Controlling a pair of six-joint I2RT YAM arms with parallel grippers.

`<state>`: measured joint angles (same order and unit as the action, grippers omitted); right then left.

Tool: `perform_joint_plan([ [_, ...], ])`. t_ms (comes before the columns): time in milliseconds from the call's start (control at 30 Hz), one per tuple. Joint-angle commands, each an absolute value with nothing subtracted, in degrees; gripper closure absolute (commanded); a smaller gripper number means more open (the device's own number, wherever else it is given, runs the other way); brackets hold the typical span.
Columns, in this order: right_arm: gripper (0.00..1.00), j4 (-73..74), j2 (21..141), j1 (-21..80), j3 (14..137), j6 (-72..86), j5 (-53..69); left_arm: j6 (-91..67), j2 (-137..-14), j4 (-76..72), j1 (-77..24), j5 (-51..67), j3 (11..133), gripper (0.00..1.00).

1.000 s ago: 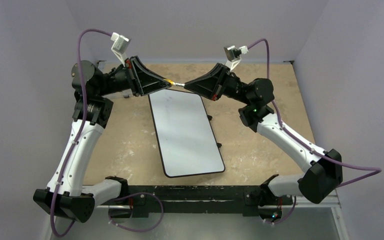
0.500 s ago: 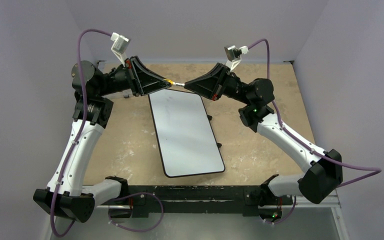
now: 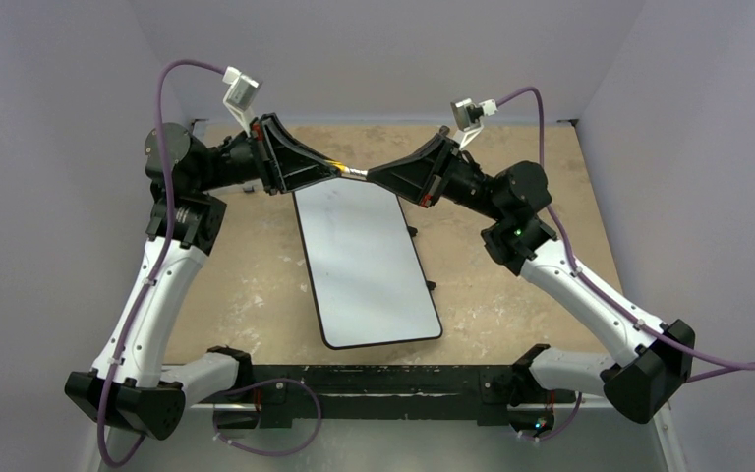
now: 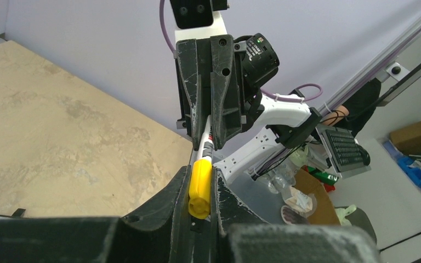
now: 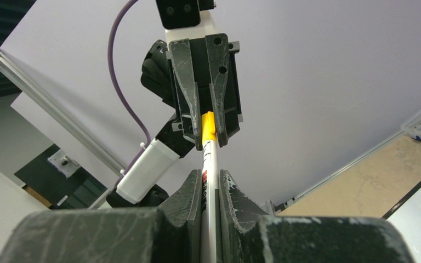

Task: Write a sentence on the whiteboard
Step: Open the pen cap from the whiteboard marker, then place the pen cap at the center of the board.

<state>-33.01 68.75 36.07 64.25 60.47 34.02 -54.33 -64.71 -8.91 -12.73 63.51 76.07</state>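
We see the whiteboard [image 3: 369,265] lying flat on the table [image 3: 246,285], its far short edge just below both grippers. Above that edge our left gripper [image 3: 331,167] is clenched on a marker [image 3: 352,170] by its yellow cap [image 4: 200,189]. Our right gripper [image 3: 373,175] is clamped tight on the white barrel [image 5: 209,186].

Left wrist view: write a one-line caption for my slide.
Two-arm hold: the left gripper clamps the yellow marker cap; the right gripper, facing it, grips the white marker barrel.
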Motion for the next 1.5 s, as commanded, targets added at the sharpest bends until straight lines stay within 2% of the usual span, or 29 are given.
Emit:
perform_joint_plan([
  [0,1.00,-35.92,63.46,34.98,65.03,62.85,31.73,-56.42,-63.40,-20.67,-9.70,62.06,74.99,1.00],
  [100,1.00,-36.40,63.24,34.93,64.93,64.91,31.68,-57.93,-62.83,-27.52,-9.13,63.10,73.22,1.00],
  [267,1.00,-36.43,63.00,34.82,65.17,67.33,31.71,-67.02,-62.96,-47.93,-6.43,63.82,69.55,1.00],
  [467,1.00,-33.80,62.30,34.87,66.34,64.45,32.39,-75.74,-66.08,-50.99,-2.47,64.10,72.11,1.00],
  [600,1.00,-31.49,61.98,34.80,67.03,62.29,32.06,-69.76,-63.86,-39.89,-1.68,62.88,71.50,1.00],
  [733,1.00,-13.68,60.44,34.79,71.60,49.60,25.11,-50.93,-59.77,-8.48,-1.50,55.78,73.32,1.00],
  [833,1.00,-3.57,59.72,34.74,73.97,42.90,18.69,-38.37,-56.97,15.07,-1.54,43.72,76.39,1.00],
  [967,1.00,3.43,59.12,34.75,73.86,37.37,13.12,-31.88,-54.41,31.04,-1.51,26.58,75.13,1.00],
  [1100,1.00,4.35,58.32,34.74,71.45,35.85,11.81,-32.01,-52.99,35.95,-1.52,15.83,68.13,1.00],
  [1267,1.00,6.73,58.10,34.75,70.68,33.68,10.99,-35.84,-49.73,34.10,-1.50,2.45,55.06,1.00],
  [1467,1.00,9.94,55.29,34.73,68.24,30.39,7.96,-43.73,-49.38,24.58,-1.32,-3.40,39.87,1.00],
])
